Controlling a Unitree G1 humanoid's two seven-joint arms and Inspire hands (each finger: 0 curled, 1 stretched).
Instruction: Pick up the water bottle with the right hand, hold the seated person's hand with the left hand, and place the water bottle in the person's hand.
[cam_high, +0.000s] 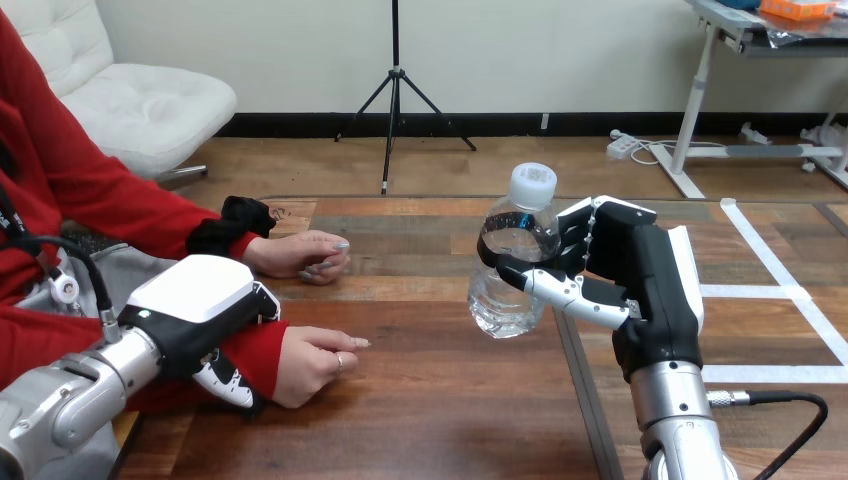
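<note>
Right hand (655, 270): you have it at right of centre above the wooden table (450, 420), fingers and thumb wrapped round the middle of the water bottle (503, 305), thumb across the near face, fingers round the far side. The bottle is clear, upright, with its white cap (533, 185) above the grip. Its base hangs clear of the table. Left hand (195, 300): near left, lying over the red sleeve at the person's wrist, fingers curled down the far side and the thumb tucked along the near side, so it clasps the wrist. The person's near hand (315, 360) sticks out to the right of that clasp, loosely closed, resting on the table. The person's far hand (300, 255) lies loosely curled on the table farther back, apart from both robot hands. Bottle and near hand are well apart, with bare table between them.
</note>
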